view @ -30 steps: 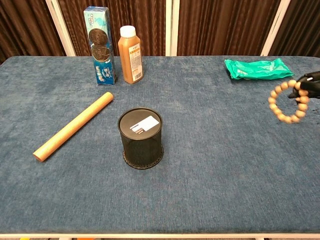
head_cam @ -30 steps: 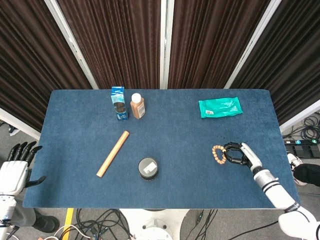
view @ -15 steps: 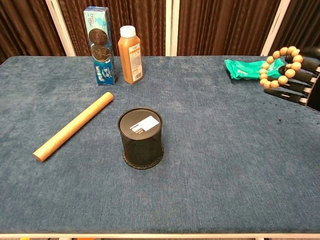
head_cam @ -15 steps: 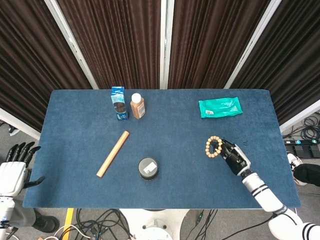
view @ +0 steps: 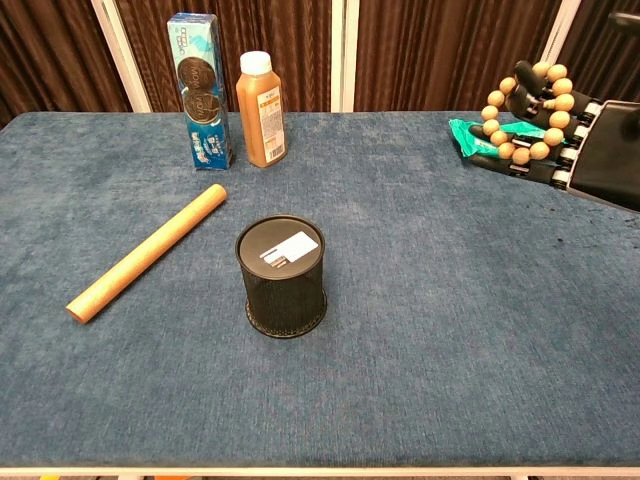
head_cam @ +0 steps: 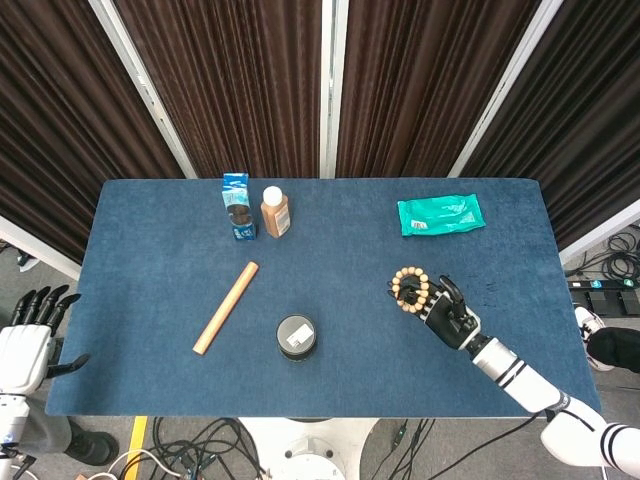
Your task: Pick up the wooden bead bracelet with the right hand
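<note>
Bracelet [view: 527,110] of wooden beads sits in my right hand [view: 560,135], fingers curled around it, lifted off the blue table [head_cam: 380,330] near the right edge. My left hand [head_cam: 25,340] hangs spread, holding nothing, off the left edge.

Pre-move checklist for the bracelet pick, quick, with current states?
1. Bracelet held by right robot hand: ok, looped over its fingers.
2. Bracelet off the table: ok, chest view shows it raised, in front of the green pack.
3. Grip secure: cannot tell, thumb contact unclear.
4. Left robot hand out of the way: ok, open at the table's left edge.
5. Cup, stick, bottle, box away from the right arm: ok.
</note>
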`<state>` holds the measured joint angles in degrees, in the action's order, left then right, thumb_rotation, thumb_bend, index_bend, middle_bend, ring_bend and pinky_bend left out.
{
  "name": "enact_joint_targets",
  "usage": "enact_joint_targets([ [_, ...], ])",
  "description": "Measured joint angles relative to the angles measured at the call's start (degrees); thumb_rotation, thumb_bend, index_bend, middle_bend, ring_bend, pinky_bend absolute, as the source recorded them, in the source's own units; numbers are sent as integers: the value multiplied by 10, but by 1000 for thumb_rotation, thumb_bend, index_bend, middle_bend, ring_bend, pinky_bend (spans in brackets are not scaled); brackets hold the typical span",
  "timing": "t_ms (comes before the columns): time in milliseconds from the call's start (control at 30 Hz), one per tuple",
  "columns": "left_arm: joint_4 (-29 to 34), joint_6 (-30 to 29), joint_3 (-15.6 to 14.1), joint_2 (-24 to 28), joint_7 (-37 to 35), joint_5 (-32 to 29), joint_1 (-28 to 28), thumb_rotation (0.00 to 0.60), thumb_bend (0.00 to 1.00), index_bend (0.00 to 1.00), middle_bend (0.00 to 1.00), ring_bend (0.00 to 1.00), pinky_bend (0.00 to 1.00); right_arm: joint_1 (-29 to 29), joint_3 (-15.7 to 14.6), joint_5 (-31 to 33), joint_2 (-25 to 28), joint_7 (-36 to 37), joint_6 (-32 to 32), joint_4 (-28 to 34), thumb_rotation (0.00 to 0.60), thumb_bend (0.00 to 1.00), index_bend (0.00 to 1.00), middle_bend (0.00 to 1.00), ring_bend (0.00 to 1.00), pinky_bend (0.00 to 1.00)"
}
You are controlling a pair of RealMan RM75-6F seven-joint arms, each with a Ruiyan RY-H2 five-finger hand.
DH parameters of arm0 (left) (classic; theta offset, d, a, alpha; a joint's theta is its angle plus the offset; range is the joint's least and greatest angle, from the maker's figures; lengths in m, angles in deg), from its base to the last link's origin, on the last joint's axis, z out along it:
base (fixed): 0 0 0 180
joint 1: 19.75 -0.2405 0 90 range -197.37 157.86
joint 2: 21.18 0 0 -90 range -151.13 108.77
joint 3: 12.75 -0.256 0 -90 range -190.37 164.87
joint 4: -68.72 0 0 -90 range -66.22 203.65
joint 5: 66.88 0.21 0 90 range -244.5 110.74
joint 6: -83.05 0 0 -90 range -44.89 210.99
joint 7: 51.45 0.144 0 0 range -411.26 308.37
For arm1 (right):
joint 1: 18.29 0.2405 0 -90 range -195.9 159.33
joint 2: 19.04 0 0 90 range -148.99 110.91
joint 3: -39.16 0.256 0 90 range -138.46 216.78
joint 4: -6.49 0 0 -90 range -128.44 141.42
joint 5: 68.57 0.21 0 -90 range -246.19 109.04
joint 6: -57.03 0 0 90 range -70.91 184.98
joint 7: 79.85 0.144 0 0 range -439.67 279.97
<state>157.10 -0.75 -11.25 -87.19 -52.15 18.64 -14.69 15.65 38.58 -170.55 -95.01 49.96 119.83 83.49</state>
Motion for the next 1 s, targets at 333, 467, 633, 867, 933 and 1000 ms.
enact_joint_targets([
  [333,0,5,1,-1,3,-5,1,600,0,174,83,13,16,-1,8,70,-24,-241,-8,13,199,527,393,577,194,81],
  [467,1,5,1,-1,4,-6,1,600,0,174,83,13,16,0,11,91,-30,-271,-13,20,199,557,398,577,194,82],
  [633,1,7,2,-1,6,-8,2,600,0,174,83,13,16,2,12,100,-33,-285,-14,19,205,605,400,575,194,82],
  [867,1,6,2,-1,5,-9,1,600,0,174,83,13,16,2,7,97,-35,-289,-7,17,220,640,415,577,194,82],
  [933,1,5,2,-1,5,-9,1,600,0,174,83,13,16,1,6,96,-34,-290,-3,18,219,639,417,578,194,82],
  [1000,1,4,2,-2,4,-9,0,600,0,174,83,13,16,0,5,95,-33,-291,1,19,228,640,419,578,194,82],
])
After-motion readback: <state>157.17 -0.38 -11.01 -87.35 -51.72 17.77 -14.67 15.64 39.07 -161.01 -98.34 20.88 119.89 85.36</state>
